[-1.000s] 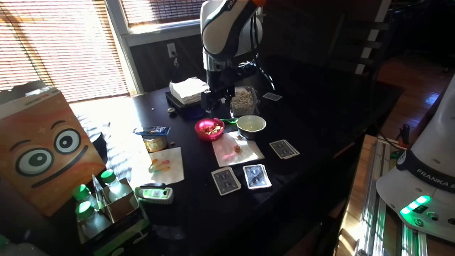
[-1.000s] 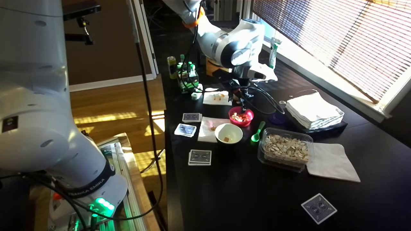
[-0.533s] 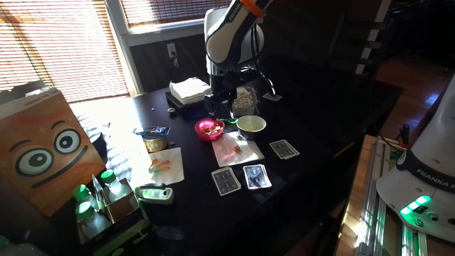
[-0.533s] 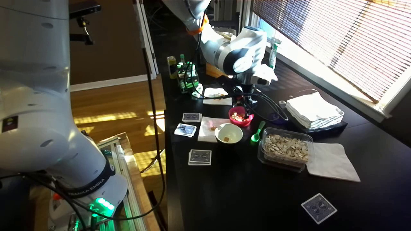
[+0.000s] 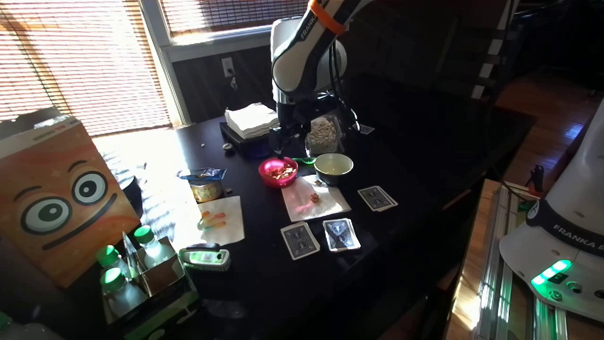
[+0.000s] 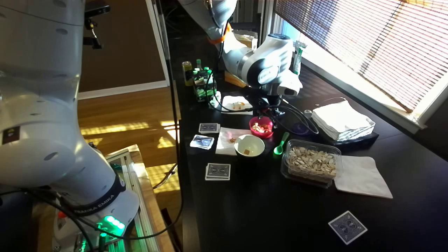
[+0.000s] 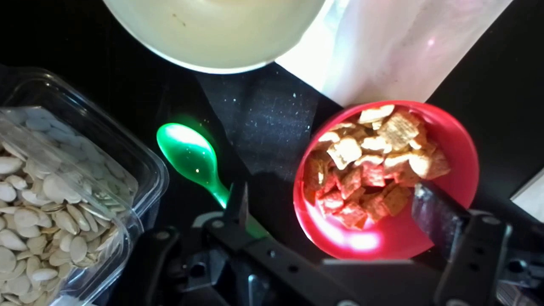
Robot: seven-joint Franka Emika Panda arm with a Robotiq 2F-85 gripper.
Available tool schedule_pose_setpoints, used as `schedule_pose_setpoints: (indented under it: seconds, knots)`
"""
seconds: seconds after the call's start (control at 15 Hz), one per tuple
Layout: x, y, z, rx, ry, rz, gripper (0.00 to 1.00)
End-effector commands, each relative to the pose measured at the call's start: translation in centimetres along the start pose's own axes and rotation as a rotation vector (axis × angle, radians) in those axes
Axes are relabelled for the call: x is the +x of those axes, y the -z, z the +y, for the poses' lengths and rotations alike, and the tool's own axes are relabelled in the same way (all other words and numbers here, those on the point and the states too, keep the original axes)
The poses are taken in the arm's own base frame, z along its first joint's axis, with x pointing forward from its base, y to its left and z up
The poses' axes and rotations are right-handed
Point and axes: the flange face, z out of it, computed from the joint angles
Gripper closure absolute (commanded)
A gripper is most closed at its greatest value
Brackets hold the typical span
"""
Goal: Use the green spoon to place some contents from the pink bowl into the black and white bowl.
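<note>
In an exterior view, the black and white bowl (image 6: 250, 143) stands near, left of the green spoon (image 6: 281, 143); farther stands the pink bowl (image 6: 262, 135) of chunks (image 7: 374, 174). Over it the gripper (image 7: 330, 189) hangs, spread wide, empty; it does not touch the spoon.

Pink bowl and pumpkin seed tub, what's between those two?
In the wrist view, the green spoon lies between them on the black table, its handle partly hidden by the gripper.
</note>
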Motion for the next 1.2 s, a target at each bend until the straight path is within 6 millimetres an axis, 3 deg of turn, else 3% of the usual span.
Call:
schedule_pose_setpoints:
  seconds: [0.0, 0.47, 0.53, 0.6, 1.13]
  knots:
    - [1.6, -0.8, 0.1, -0.025, 0.025, 0.030, 0.00]
    - [3.4, -2.1, 0.0, -0.038, 0.079, 0.045, 0.00]
    - [3.5, -2.3, 0.0, -0.042, 0.089, 0.046, 0.06]
    - [3.7, -2.4, 0.0, -0.046, 0.097, 0.044, 0.26]
    - [4.6, -3.6, 0.1, -0.059, 0.136, 0.038, 0.84]
